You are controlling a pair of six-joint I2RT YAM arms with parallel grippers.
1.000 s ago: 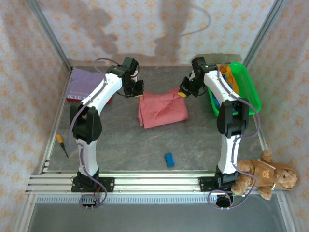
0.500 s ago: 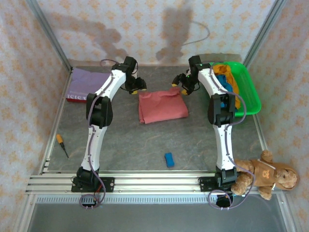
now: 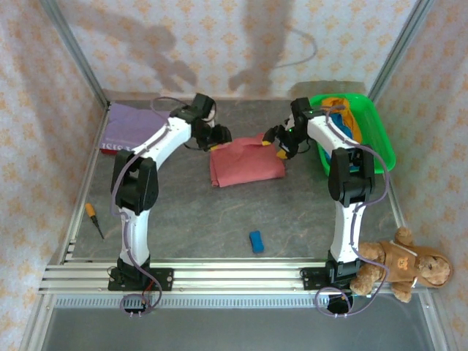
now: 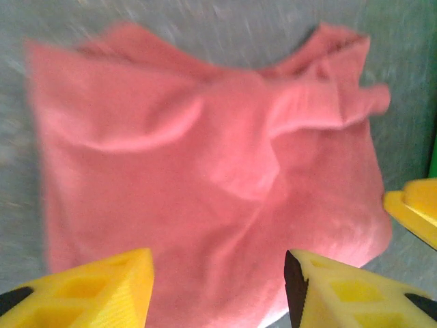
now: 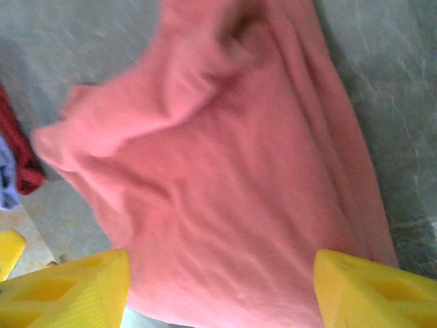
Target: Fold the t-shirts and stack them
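– Where is the pink shirt (image 3: pixel 245 162) found?
– It is laid folded on the tabletop (image 3: pixel 190 212), about midway between the side edges and nearer the far edge. Its far hem is rumpled.

– How are the left fingers (image 3: pixel 219 139) held?
– They are held apart over the shirt's far left corner, and nothing is gripped. In the left wrist view, pink cloth is seen below the gap.

– And the right fingers (image 3: pixel 280 148)?
– They are likewise parted, at the shirt's far right corner, with nothing gripped. Whether the cloth is touched cannot be told.

– What else is seen?
– A lilac shirt (image 3: pixel 131 121) is stacked on a red shirt (image 3: pixel 110 148) in the far left corner. An orange shirt (image 3: pixel 334 102) is piled in a green bin (image 3: pixel 380 139) by the right edge. A blue block (image 3: pixel 256 241) is set near the near edge, a screwdriver (image 3: pixel 93 218) by the left edge, and a bear (image 3: pixel 402 265) at the near right corner.
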